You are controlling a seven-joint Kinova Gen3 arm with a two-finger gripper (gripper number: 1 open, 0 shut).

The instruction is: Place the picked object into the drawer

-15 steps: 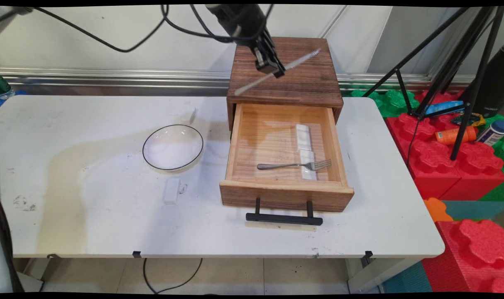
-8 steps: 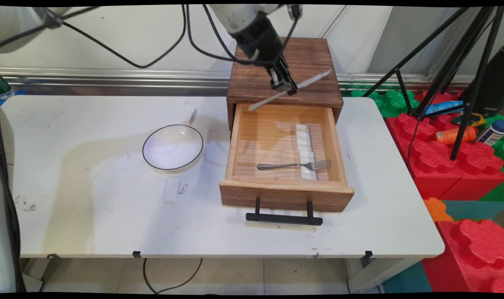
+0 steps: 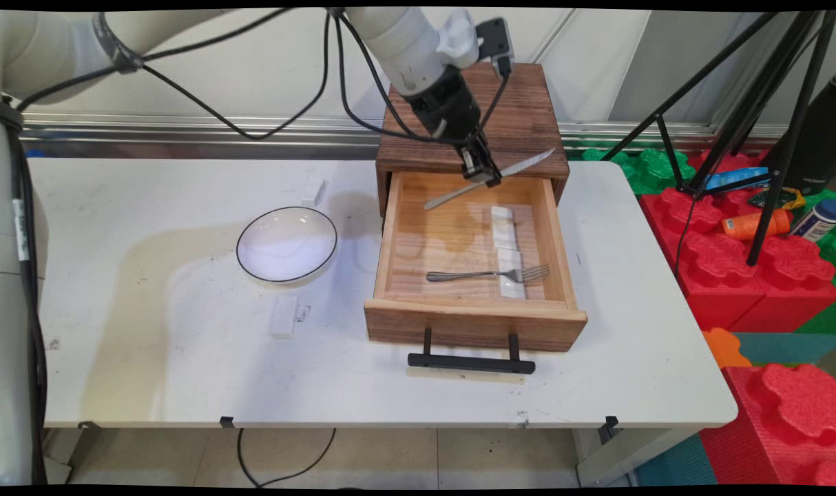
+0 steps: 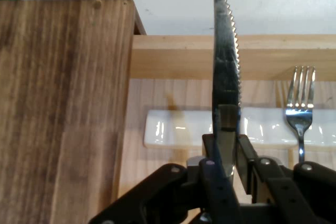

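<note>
Knife (image 3: 490,180) | pinched mid-length in the hand (image 3: 487,178), fingers closed on it, hanging over back of the open drawer (image 3: 474,317) w/ serrated tip pointing right | fork (image 3: 490,275) already inside on white rests (image 3: 506,249) | bowl (image 3: 287,244) out on desk (image 3: 149,344), knife not down yet

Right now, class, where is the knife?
In the main view the knife is clamped in the pincer, held above the back of the open drawer, just in front of the wooden cabinet.
</note>
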